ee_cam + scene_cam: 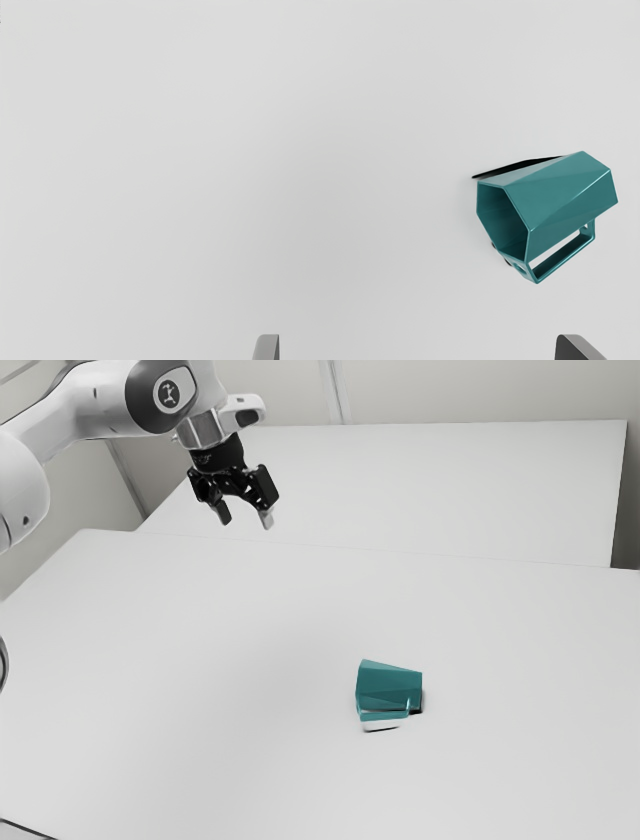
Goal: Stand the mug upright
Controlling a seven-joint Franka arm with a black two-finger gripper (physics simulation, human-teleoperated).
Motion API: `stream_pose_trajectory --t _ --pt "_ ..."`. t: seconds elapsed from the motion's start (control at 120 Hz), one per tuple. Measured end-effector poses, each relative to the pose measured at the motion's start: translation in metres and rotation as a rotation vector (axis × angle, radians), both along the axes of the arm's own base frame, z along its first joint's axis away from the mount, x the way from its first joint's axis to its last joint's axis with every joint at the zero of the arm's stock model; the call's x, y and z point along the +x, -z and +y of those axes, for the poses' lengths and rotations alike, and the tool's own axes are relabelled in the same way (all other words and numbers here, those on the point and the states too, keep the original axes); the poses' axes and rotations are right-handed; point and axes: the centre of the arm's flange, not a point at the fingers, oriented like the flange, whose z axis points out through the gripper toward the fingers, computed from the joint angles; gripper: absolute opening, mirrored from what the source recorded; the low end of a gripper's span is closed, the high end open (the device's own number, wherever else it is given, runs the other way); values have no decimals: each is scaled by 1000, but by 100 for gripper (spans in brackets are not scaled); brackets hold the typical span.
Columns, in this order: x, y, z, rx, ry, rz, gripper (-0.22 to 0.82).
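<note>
In the exterior view my gripper (245,520) hangs high above the table, well apart from the mug and toward the exterior view's upper left. A teal, faceted mug (390,688) lies on its side on the table, its handle low along the side facing the exterior camera. The wrist view has the same mug (565,195) with its hollow mouth showing and its rectangular handle close to the surface. Both fingertips of my gripper (417,347) stand wide apart there, nothing between them.
The mug rests on a broad white table (200,660). Behind it is another white surface (450,490), with pale walls (480,390) beyond.
</note>
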Motion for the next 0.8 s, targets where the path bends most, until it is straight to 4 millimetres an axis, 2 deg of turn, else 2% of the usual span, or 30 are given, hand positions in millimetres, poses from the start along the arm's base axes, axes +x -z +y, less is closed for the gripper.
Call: stream_pose_trajectory --t 0.225,0.342,0.442,0.575,0.8 --pt "0 4 0 -2 -7 0 60" --pt "-6 17 -2 -69 -27 38 60" --pt "-22 33 -1 -188 -64 59 60" --pt "-38 79 -5 -318 -108 97 60" --pt "-61 160 -5 -405 -170 112 60"
